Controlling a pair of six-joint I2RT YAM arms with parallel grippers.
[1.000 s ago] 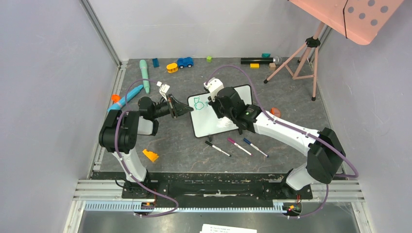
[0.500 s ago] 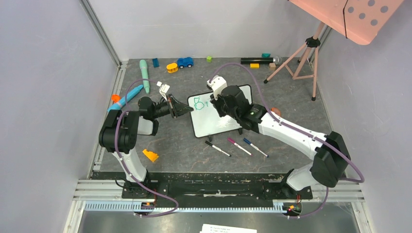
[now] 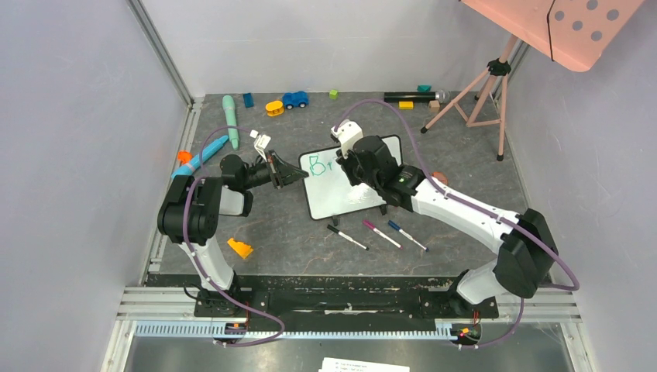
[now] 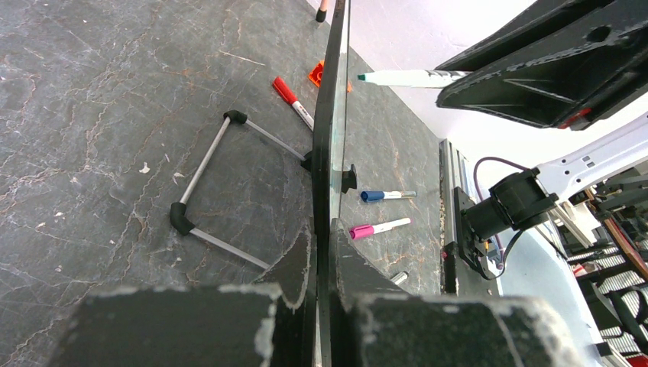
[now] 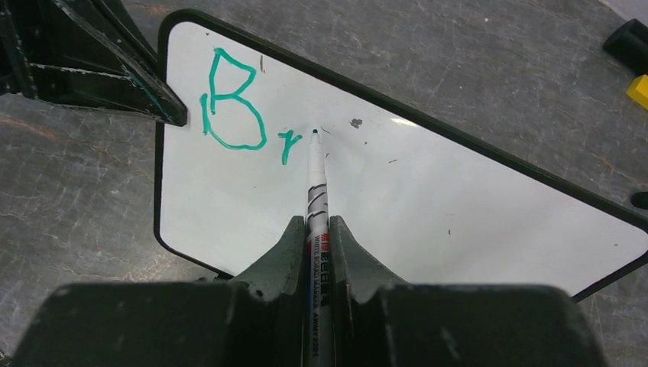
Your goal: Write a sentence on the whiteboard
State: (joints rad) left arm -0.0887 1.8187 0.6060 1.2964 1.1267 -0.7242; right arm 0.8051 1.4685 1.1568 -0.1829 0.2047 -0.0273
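Marker (image 5: 314,180) clamped in right end effector (image 5: 315,224) has moved past "Br" (image 5: 243,111); left end effector (image 4: 321,243) still pinches whiteboard (image 5: 435,202).

The overhead view looks steeply down on the whole table (image 3: 287,232); both wrist views, close in, share the whiteboard (image 5: 428,199).
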